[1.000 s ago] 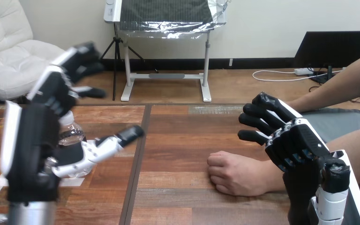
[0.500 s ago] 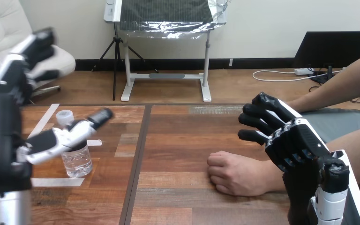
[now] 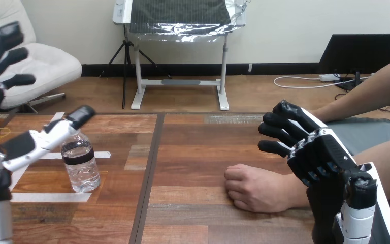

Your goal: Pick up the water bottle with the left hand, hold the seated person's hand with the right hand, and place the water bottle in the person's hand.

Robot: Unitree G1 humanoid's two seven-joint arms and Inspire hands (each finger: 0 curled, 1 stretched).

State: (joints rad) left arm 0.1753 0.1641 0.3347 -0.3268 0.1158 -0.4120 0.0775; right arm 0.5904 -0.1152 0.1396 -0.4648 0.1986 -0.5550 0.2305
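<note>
A clear water bottle (image 3: 80,163) with a dark label band stands upright on the wooden table (image 3: 198,142) at the left. My left hand (image 3: 0,147) hovers at the left edge, open, fingers spread high and its thumb reaching over the bottle's top; whether the thumb touches it I cannot tell. The person's hand (image 3: 254,187) rests as a loose fist on the table right of centre. My right hand (image 3: 315,150) is raised just right of and above that fist, fingers loosely bent and holding nothing, over the person's wrist without gripping it.
White tape strips (image 3: 51,197) mark the table around the bottle. A dark seam (image 3: 150,168) runs down the table between the bottle and the person's hand. The person's other arm (image 3: 370,91) reaches in at the upper right.
My left hand has swung leftward and outward, uncovering the bottle, which now stands in plain view. The right hand and the person's fist have stayed put.
</note>
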